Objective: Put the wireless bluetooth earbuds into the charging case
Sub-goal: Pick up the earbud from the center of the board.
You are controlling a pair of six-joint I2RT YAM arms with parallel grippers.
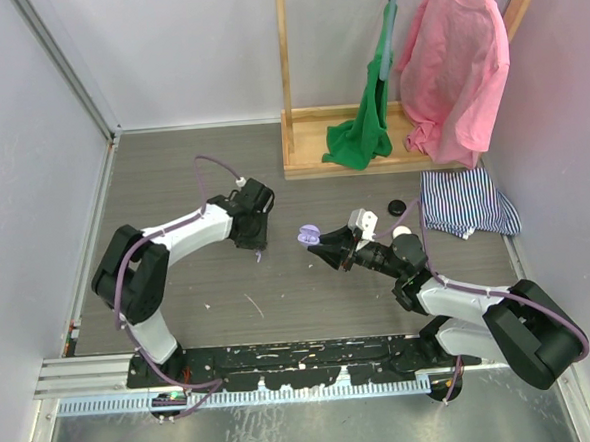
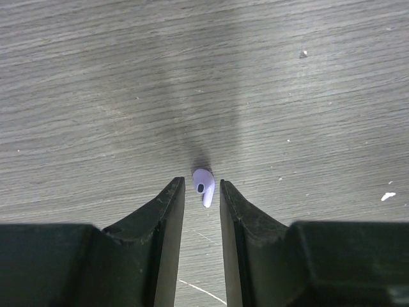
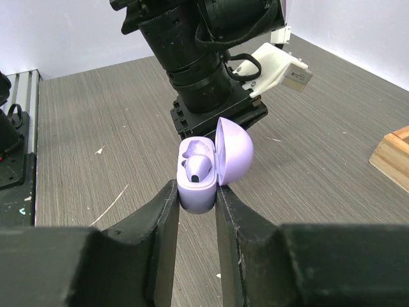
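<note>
Earbud [image 2: 203, 183], lilac, smooth and bean-shaped with a dark oval port, lies on the grey woodgrain table [image 2: 96, 96] between the tips of the left gripper [image 2: 201, 185]. The jaws stand narrow, a sliver of gap either side. From above the earbud is a barely legible speck. The right gripper [image 3: 195, 187] pinches the glossy lilac case [image 3: 195, 199], its domed lid [image 3: 235, 152] raised. A second earbud [image 3: 197, 167] sits inside; the other socket is hard to make out. Farthest, a pink shirt [image 1: 456, 71] hangs, its top cut off.

Robot lab cell: white partition walls [image 1: 194, 47], grey wood-grain tabletop [image 1: 273, 182], paired robot arms [image 1: 181, 233] behind an aluminium rail [image 1: 84, 374].
</note>
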